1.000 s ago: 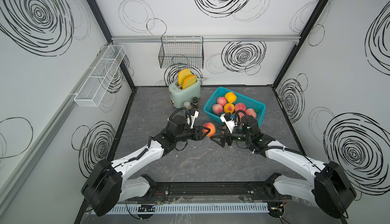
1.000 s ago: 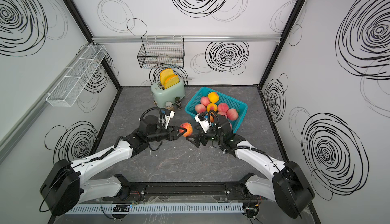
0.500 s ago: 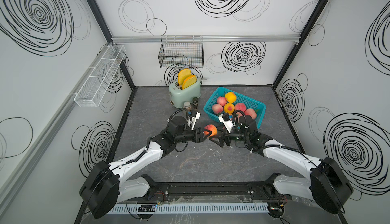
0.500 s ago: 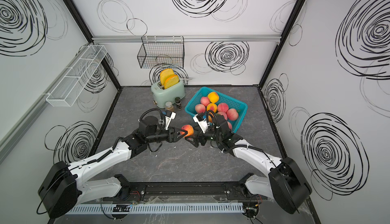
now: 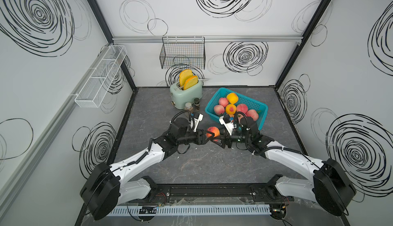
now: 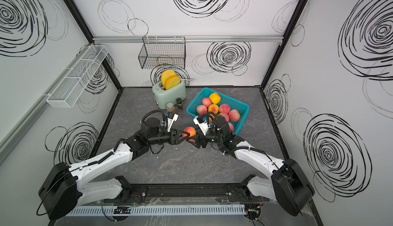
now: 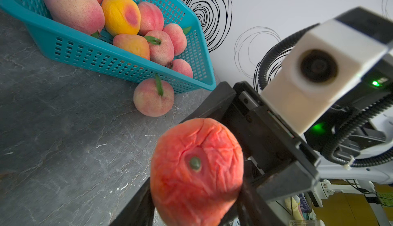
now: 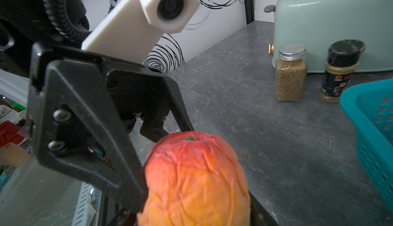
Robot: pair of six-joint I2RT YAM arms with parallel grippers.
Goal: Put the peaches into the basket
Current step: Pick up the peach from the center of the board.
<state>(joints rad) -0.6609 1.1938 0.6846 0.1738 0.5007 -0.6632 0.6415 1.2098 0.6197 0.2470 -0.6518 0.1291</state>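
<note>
Handover mid-air: left gripper [image 5: 208, 138] is clamping the red-orange peach [image 5: 213, 131] while right gripper [image 5: 217, 140] is pinching it too, likely because it's nearer the teal basket [image 5: 262, 117].

Both top views: mounted high over the front rail [image 5: 202, 193], tilted down toward the back wall [image 5: 255, 18], far out, whole desk [image 5: 191, 167] in frame, near-identical coverage. Left wrist cam [image 8: 170, 5]: close on the peach [image 7: 196, 171], facing the basket [image 7: 119, 58] and right wrist cam [image 7: 318, 66]. Right wrist cam: same peach close, facing left wrist cam and toaster [image 8: 331, 29].
</note>
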